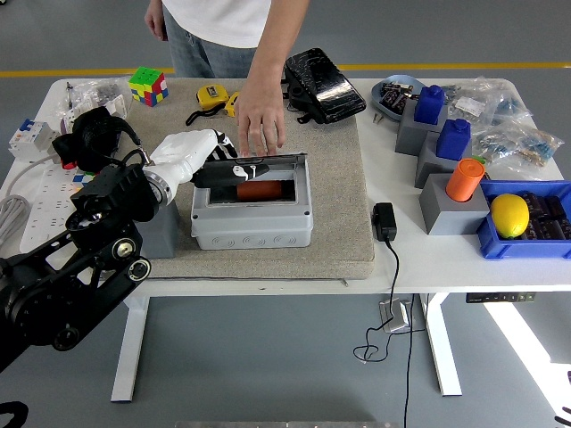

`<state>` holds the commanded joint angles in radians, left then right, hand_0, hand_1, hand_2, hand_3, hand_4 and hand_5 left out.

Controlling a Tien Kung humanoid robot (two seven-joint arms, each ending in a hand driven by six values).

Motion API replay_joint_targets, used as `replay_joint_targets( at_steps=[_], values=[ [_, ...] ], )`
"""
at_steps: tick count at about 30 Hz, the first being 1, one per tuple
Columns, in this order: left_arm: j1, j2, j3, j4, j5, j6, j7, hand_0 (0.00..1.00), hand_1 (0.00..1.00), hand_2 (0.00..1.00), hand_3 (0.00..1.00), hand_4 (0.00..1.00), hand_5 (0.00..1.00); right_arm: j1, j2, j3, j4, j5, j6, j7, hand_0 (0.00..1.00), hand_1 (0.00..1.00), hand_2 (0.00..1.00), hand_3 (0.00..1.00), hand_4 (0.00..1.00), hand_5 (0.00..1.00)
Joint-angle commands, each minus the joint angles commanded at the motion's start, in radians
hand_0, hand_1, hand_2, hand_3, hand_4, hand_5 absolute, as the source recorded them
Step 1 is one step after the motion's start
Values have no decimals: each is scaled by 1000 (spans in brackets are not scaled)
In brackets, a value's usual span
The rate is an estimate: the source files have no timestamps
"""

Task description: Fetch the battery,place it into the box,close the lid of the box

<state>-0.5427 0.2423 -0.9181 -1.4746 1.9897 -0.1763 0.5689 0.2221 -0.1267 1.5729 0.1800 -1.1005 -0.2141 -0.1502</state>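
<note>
A grey box (252, 225) stands on a grey mat (343, 214) in the middle of the table. An orange battery (260, 190) lies inside it. The clear lid (284, 166) stands raised, hinged at the far side. My left hand (225, 169), white with black fingers, lies stretched across the lid's left part and presses on it without holding anything. A person's hand (258, 123) rests on the mat just behind the box, fingertips at the lid's hinge edge. My right hand's fingertips show at the lower right edge.
A Rubik's cube (148, 86), a yellow tape measure (212, 94) and a black pouch (323, 85) lie at the back. A power adapter (384, 221) sits right of the mat. Grey blocks, an orange cup (466, 178) and a blue bin (500, 242) with a lemon fill the right side.
</note>
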Motion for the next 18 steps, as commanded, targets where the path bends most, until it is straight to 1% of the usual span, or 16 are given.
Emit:
replay_joint_targets(
  at_steps=[1,4,5,6,7,9,11,14,16,18],
  values=[
    [1,-1,2,-2,-6,-7,7,535,272,418,627,998,998,0,0,-2,0,1,0,0,807,751,729,787,998,998],
    [0,4,13,-8,-43,-41,38,535,272,418,627,998,998,2,-1,-3,0,1,-1,1,807,751,729,787,998,998],
    [-1,6,15,-10,-50,-44,40,535,272,418,627,998,998,2,-1,-4,0,1,-1,1,807,751,729,787,998,998],
    [-2,7,17,-12,-53,-45,40,535,272,418,627,998,998,2,-1,-5,0,1,-1,0,807,751,729,787,998,998],
    [-1,8,15,-20,-58,-45,37,499,269,399,616,998,998,2,-2,-4,0,0,-2,0,807,751,729,787,998,998],
    [1,10,12,-40,-68,-40,30,499,269,399,616,998,998,1,-2,-5,0,0,-2,-1,807,751,729,787,998,998],
    [0,12,12,-55,-58,-36,29,499,269,399,616,998,998,0,-2,-3,0,-2,-2,-2,807,751,729,787,998,998],
    [0,10,5,-62,-29,-24,27,500,256,384,621,998,998,-1,-1,-3,0,-3,-3,-2,807,751,728,788,998,998],
    [7,7,-4,-59,-2,6,-1,500,256,384,621,998,998,-2,0,-5,0,0,-3,-1,807,751,728,788,998,998],
    [21,2,-19,-47,51,76,-66,500,256,384,621,998,998,-3,2,-4,0,-2,-3,-1,807,751,728,788,998,998]
  ],
)
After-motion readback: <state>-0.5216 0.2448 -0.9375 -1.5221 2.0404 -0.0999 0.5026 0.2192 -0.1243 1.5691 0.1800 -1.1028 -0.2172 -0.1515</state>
